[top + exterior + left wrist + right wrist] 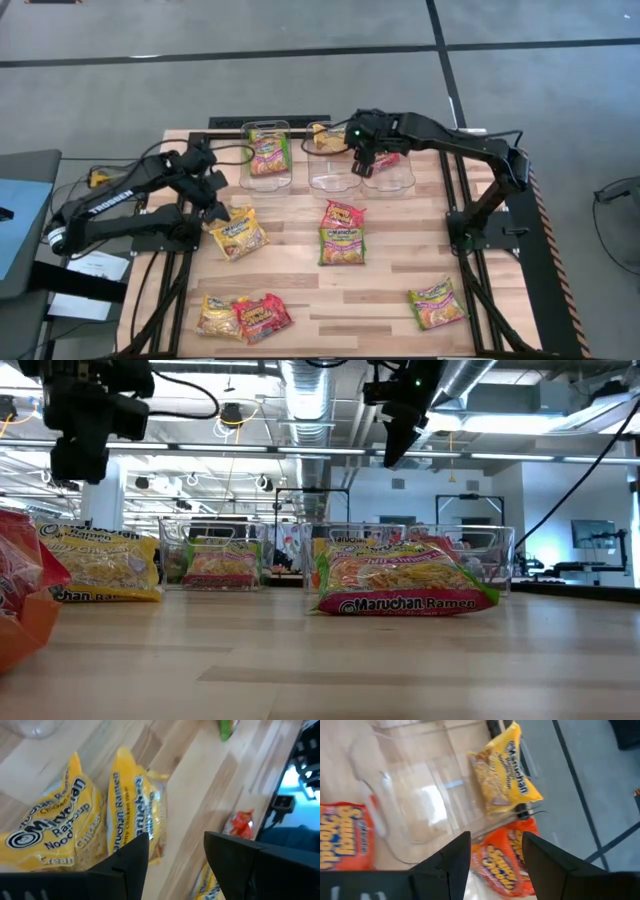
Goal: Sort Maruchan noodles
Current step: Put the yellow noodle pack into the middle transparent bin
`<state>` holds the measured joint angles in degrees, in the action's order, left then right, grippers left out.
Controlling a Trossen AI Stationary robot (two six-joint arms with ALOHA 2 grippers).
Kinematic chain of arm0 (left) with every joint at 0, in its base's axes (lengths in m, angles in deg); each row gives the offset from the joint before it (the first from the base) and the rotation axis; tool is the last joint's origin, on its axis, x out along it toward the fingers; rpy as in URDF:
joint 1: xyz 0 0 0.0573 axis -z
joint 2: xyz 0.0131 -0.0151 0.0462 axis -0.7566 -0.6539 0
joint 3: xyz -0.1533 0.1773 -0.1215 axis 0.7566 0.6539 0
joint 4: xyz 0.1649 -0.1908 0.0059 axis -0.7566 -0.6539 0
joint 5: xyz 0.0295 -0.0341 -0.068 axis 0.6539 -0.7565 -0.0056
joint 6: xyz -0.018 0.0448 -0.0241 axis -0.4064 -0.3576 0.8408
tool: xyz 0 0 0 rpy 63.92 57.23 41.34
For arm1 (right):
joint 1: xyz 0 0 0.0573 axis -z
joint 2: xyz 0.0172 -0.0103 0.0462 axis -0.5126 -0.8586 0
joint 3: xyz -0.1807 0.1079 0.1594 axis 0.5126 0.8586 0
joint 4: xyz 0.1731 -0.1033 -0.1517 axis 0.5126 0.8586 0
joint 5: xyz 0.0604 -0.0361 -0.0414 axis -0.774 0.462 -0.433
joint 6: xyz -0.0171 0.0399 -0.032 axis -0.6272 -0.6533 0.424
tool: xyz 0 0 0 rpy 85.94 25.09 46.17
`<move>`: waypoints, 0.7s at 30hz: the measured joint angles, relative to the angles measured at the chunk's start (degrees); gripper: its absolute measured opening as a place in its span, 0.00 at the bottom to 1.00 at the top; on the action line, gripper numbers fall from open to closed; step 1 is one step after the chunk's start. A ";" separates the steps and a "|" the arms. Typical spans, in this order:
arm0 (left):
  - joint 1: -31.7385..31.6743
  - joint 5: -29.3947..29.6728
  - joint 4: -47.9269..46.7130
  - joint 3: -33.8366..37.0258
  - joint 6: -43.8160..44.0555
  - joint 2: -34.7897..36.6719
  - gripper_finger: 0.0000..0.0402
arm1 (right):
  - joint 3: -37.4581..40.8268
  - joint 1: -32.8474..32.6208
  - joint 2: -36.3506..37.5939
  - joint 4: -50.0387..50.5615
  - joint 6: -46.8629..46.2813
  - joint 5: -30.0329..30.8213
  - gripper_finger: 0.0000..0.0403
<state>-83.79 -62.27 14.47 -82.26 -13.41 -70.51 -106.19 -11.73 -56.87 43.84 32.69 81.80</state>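
The left gripper (pixel 215 195), jaws parted and empty, hangs just above two glossy yellow ramen packets (pixel 238 234) lying side by side on the pale wooden table (pixel 390 285), long axes running away from the fingers; the right gripper (pixel 362 160), likewise spread and empty, hovers over the clear plastic bins (pixel 335 172) at the far edge; behind lies an open workshop.

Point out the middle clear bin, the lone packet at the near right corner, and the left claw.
middle clear bin (pixel 329 180), high view, rim.
lone packet (pixel 436 303), high view, centre.
left claw (pixel 216 197), high view, between fingertips.
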 joint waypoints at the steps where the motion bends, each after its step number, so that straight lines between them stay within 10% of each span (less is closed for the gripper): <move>1: 0.23 0.23 -0.03 0.55 -0.62 0.00 0.44 | 0.00 -0.60 0.00 0.17 -1.07 0.02 0.50; 21: 4.72 6.55 7.96 12.99 5.37 -0.15 0.44 | 0.00 -8.62 0.00 2.13 -10.34 -0.18 0.50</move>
<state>-79.08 -55.72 22.43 -69.27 -8.04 -70.66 -106.19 -20.36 -56.87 45.97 22.35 81.62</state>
